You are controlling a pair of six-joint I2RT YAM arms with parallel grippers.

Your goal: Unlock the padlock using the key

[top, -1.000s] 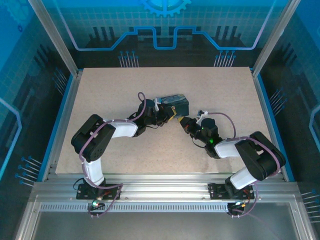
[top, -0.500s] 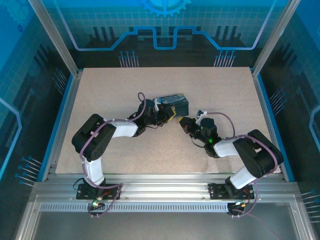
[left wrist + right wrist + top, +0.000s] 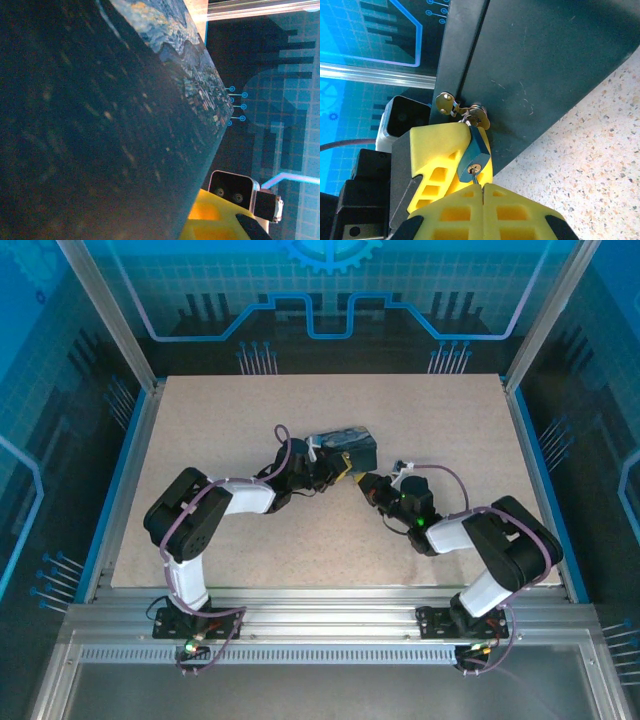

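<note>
The right gripper (image 3: 482, 186), its yellow fingertips pressed together, pinches the key (image 3: 476, 176), whose thin shaft runs up into the keyhole at the bottom of the padlock (image 3: 475, 152). The small padlock hangs from a brass hasp (image 3: 455, 106) at the edge of the dark tin (image 3: 545, 65), which stands on the speckled table (image 3: 590, 150). A yellow finger (image 3: 437, 145) of the left gripper (image 3: 335, 472) sits just beside the padlock and against the tin's face; whether that gripper clamps the tin cannot be told, as the tin's wall (image 3: 100, 125) blocks its own camera. From above, the two grippers meet tip to tip at the near side of the tin (image 3: 345, 445), around the middle of the table (image 3: 220, 420), the right gripper (image 3: 368, 485) coming in from the right. Bare tabletop lies open toward the far edge and both side edges, while the arms' elbows take up the near left and near right parts.
</note>
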